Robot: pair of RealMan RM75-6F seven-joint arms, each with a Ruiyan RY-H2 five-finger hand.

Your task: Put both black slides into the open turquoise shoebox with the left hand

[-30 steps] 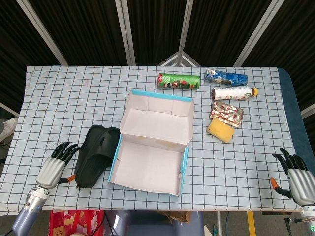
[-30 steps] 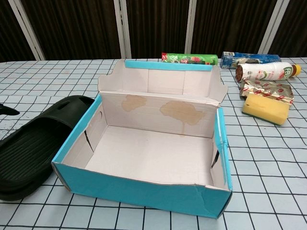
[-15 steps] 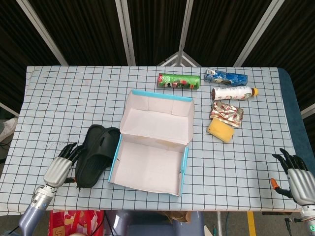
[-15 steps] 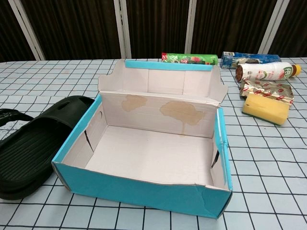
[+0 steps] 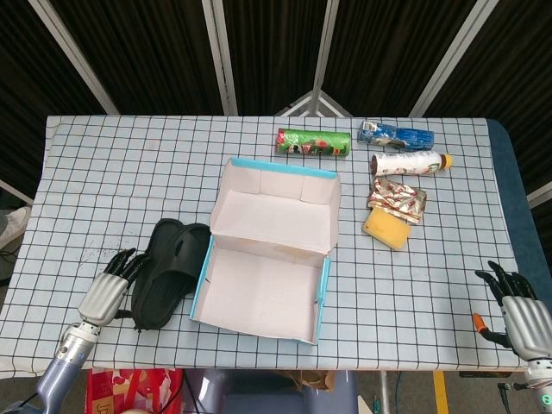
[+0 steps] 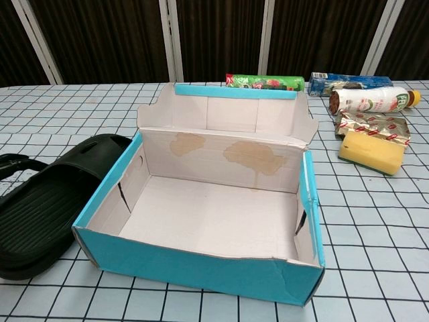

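Left hand (image 5: 107,291) is sitting at the near left of the table (image 5: 112,172), just beside the outer edge of the black slides (image 5: 166,272). Fingers (image 5: 125,263) are spread and pointing away from the robot, toward the slides; fingertips look touching or almost touching the rubber, cannot tell which. Nothing is being held. In the chest view only dark fingertips (image 6: 10,161) are showing at the left frame edge, against the slide's rim.

The slides (image 6: 47,204) are lying to the right of this hand, between it and the turquoise shoebox (image 5: 263,259). Their long axis is running near-to-far, tilted slightly toward the box at the far end. They are appearing as 1 dark mass, apparently 2 stacked or nested; the split between them is not clear. The top surface is ribbed, with a strap opening toward the far end. Their right edge is touching or just beside the box's left wall (image 6: 107,188).

The box is standing open, lid flap up at the back, inside bare and stained.

Right hand (image 5: 522,310) is at the near right corner, fingers apart, empty, well apart from the slides. Left hand is much the nearer.

Judgement: reach stage, neither slide gripped or boxed yet. The coming grip probably needs fingers closing across the slides' short width.
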